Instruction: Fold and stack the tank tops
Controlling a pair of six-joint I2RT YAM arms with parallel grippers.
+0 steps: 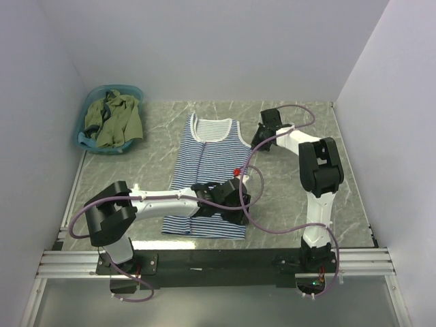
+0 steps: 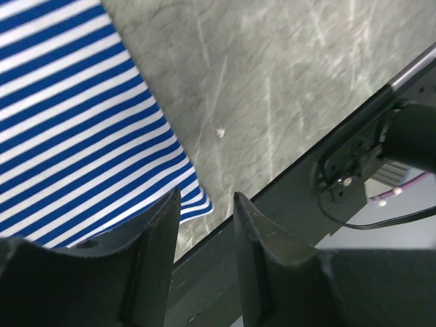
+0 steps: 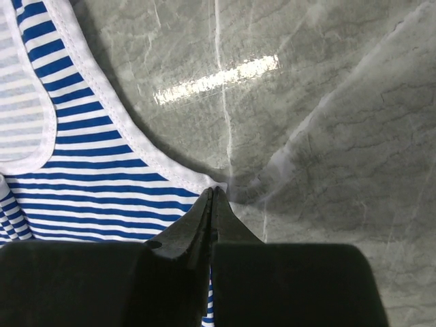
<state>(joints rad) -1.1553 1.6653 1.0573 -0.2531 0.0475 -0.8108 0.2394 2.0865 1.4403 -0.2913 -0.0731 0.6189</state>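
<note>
Striped top (image 1: pixel 204 163) runs far-to-near; right claw (image 3: pixel 212 194) pinched shut on its armhole corner, left claw (image 2: pixel 204 197) half-open at the near hem.

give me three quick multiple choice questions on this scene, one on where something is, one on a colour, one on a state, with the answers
1. Where is the olive green top?
A) in the teal basin at the far left corner
B) spread flat at the centre
C) draped over an arm

2. What colours are the stripes of the spread-out tank top?
A) red and white
B) navy and white
C) green and black

3. How does the right tool stand?
A) wide open
B) shut
C) out of view

Answers: 1 A, it lies bunched inside the basin. 2 B, blue and white stripes show in every view. 3 B, its fingertips meet at the top's white-trimmed edge.
</note>
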